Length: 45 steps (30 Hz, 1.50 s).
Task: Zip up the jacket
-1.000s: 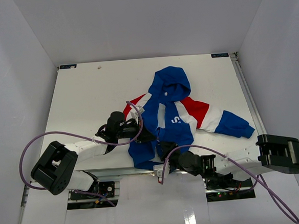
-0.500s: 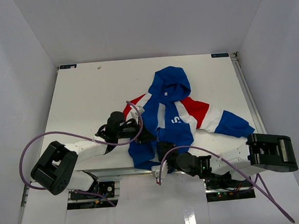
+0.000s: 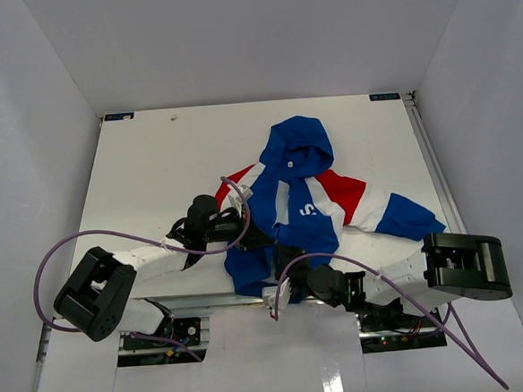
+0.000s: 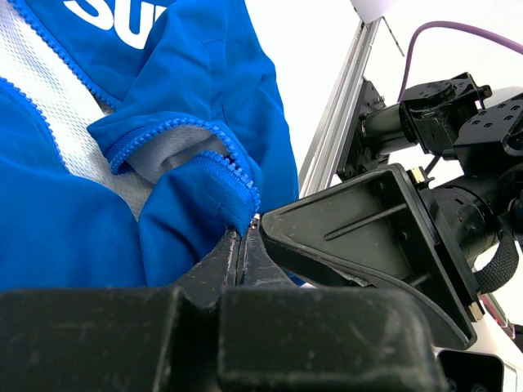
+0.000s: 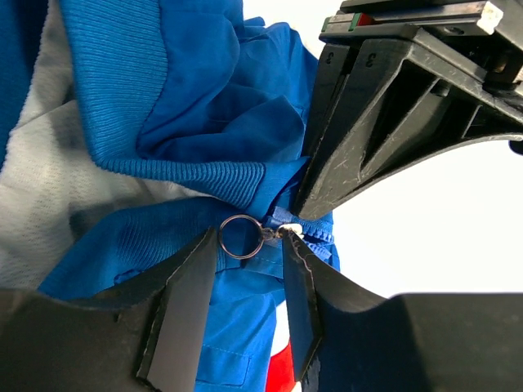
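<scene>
The blue jacket (image 3: pixel 308 188) lies open on the table, hood pointing away, red and white sleeves spread out. My left gripper (image 3: pixel 259 238) is shut on the jacket's zipper edge (image 4: pixel 242 196) near the hem; its fingertips (image 4: pixel 243 237) pinch the blue teeth strip. My right gripper (image 3: pixel 284 259) sits at the hem right beside it. In the right wrist view its jaws are open on either side of the zipper's ring pull (image 5: pixel 240 237), with the slider (image 5: pixel 288 230) touching the right finger. The left gripper's fingers (image 5: pixel 368 139) show just beyond it.
The table's near edge rail (image 4: pixel 331 135) runs just under the jacket's hem. Purple cables (image 3: pixel 94 239) loop from both arms. White walls enclose the table (image 3: pixel 152 168) on three sides.
My right arm has shifted slightly left, bringing its gripper closer in at the hem. The left arm and the jacket have not moved.
</scene>
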Available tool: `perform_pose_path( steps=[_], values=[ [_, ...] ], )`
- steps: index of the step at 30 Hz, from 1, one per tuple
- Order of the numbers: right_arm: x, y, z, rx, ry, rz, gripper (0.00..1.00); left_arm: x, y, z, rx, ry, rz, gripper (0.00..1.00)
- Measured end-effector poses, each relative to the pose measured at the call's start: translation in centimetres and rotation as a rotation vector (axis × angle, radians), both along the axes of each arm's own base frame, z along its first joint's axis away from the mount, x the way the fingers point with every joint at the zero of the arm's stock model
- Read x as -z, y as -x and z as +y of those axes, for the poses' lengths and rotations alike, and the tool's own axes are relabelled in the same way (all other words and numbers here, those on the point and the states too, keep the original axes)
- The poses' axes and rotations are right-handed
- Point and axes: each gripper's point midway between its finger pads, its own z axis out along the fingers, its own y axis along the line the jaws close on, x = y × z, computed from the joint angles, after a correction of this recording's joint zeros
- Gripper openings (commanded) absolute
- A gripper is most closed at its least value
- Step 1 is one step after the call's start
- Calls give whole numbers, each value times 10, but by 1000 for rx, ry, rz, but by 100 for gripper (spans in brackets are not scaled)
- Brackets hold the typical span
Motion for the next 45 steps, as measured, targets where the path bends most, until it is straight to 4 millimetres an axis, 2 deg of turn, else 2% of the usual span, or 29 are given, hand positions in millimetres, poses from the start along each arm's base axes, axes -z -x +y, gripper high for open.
perform_pose_path(
  steps=[17, 24, 36, 45],
  values=[
    [-4, -7, 0, 31, -17, -20, 26, -1, 0, 0, 1, 2, -2, 0],
    [-12, -10, -2, 53, -49, -25, 22, -2, 0, 0, 3, 5, -5, 0],
    [-24, -21, -6, 105, -141, 26, 8, -2, 1, 0, 5, 6, -5, 0],
    [-25, -33, -9, 149, -191, 73, 8, -3, 1, 0, 7, 8, -5, 0]
  ],
)
